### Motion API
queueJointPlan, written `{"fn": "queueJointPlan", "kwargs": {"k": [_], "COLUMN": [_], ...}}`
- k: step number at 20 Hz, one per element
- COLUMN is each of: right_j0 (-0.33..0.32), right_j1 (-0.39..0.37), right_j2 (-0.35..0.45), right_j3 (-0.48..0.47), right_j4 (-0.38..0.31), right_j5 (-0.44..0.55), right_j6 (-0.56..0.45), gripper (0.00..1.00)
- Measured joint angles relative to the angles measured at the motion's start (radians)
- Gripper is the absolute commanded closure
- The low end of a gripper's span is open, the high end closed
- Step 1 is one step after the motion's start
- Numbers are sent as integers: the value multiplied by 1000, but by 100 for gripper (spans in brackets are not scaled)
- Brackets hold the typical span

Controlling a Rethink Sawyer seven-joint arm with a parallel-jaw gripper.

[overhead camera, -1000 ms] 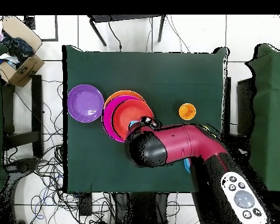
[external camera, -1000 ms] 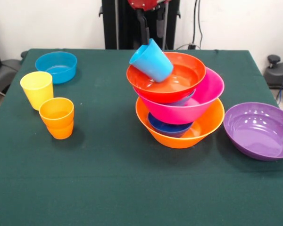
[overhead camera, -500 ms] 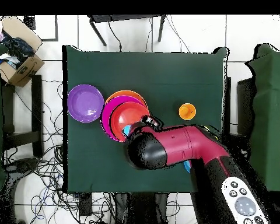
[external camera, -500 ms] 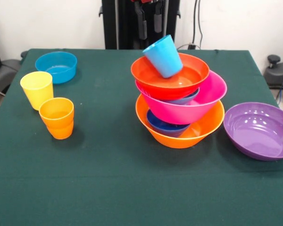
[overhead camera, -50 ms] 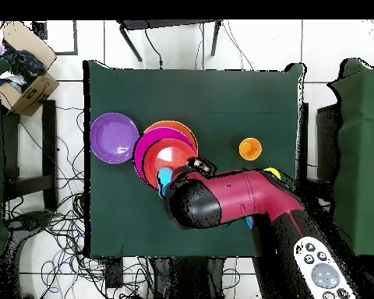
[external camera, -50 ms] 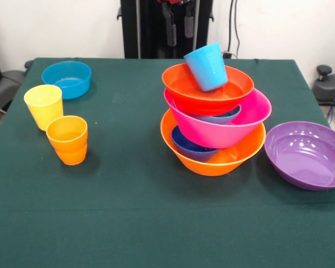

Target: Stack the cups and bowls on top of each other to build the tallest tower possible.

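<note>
The bench [external camera, -50 ms: 128,223] wears a dark green cloth. The tower [external camera, -50 ms: 215,120] runs orange, dark blue, pink, blue, red-orange — a light blue cup [external camera, -50 ms: 206,67] on top. Beside it, a purple bowl [external camera, -50 ms: 307,155]; apart, a yellow cup [external camera, -50 ms: 43,106], an orange cup [external camera, -50 ms: 68,139] and a blue bowl [external camera, -50 ms: 66,79].

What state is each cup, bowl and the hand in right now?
Light blue cup: tilted, in red-orange bowl, released.
Red-orange bowl: top of tower, tilted.
Pink bowl: nested in orange bowl.
Purple bowl: on table, unstacked.
Yellow cup: upright, unstacked.
Orange cup: upright, unstacked.
Blue bowl: on table, unstacked.
Hand: above tower, empty, open.
</note>
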Motion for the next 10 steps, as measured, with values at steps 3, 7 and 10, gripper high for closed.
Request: {"fn": "queueJointPlan", "kwargs": {"k": [3, 7, 10], "right_j0": [0, 0, 0], "right_j1": [0, 0, 0], "right_j2": [0, 0, 0], "right_j3": [3, 6, 8], "right_j4": [2, 10, 15], "right_j5": [0, 0, 0], "right_j6": [0, 0, 0], "gripper": [0, 0, 0]}}
